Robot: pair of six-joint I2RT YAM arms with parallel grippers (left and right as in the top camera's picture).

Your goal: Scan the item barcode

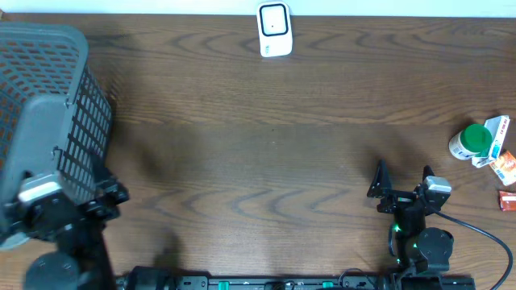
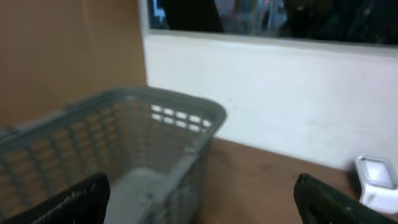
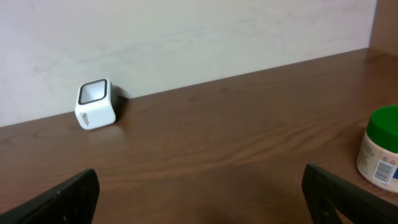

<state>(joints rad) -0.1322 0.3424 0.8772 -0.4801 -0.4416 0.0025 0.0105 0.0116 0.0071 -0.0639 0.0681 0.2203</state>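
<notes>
A white barcode scanner (image 1: pixel 274 30) with a dark window stands at the table's far edge; it also shows in the right wrist view (image 3: pixel 95 104) and the left wrist view (image 2: pixel 377 180). The items lie at the far right: a white jar with a green lid (image 1: pixel 472 142), an orange-and-white box (image 1: pixel 500 157) and a small red pack (image 1: pixel 508 199). My right gripper (image 1: pixel 401 179) stands open and empty near the front edge, left of the jar (image 3: pixel 380 149). My left gripper (image 2: pixel 202 190) is open and empty, facing the grey basket (image 2: pixel 143 143).
The grey mesh basket (image 1: pixel 48 97) fills the table's left side, close to the left arm. A white wall (image 3: pixel 186 37) runs behind the scanner. Bare brown table (image 1: pixel 266 161) lies between the two arms.
</notes>
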